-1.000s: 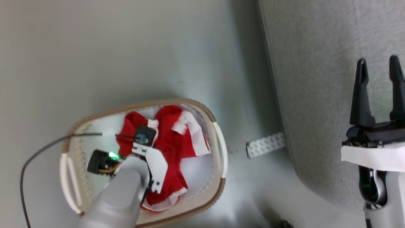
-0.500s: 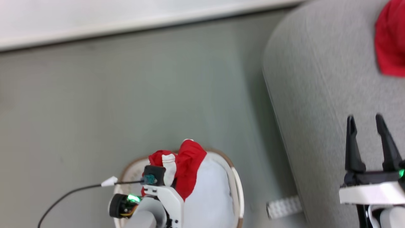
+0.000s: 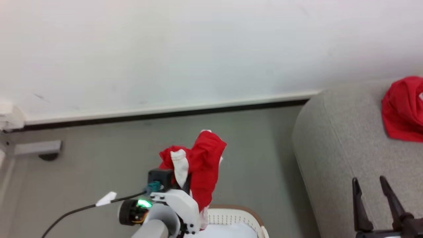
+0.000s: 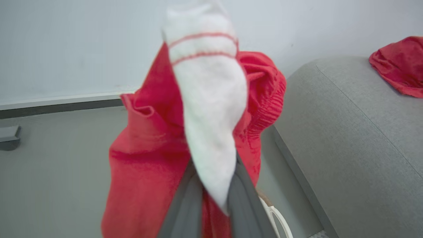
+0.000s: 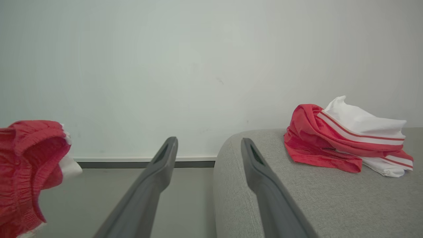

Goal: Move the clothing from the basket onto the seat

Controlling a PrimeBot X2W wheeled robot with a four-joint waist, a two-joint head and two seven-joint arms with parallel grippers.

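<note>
Count: two garments, one basket, one seat, two grippers.

My left gripper [image 4: 214,172] was clamped shut on garment one [image 3: 203,165], a red piece with a white band bunched between the fingers [image 4: 185,201]. It hung in the air above the near-left floor, over the far edge of the basket [image 3: 238,208]. I couldn't tell whether its lowest fold touched the rim. The white band stuck up past my fingertips, and red fabric draped down both sides of them.

Garment two [image 5: 330,142] lay crumpled on the seat [image 3: 347,138], far right, near the wall. It was red with white panels and thin red stripes, well apart from both grippers.

The basket sat on the floor, just left of the seat's near corner. Something white showed inside it; I couldn't tell whether that was cloth or the bottom.

My right gripper [image 3: 369,185] was spread wide, holding nothing, hovering over the near part of the seat with its fingers pointing at the wall.

One black cable [image 3: 76,209] trailed left from my left wrist.
</note>
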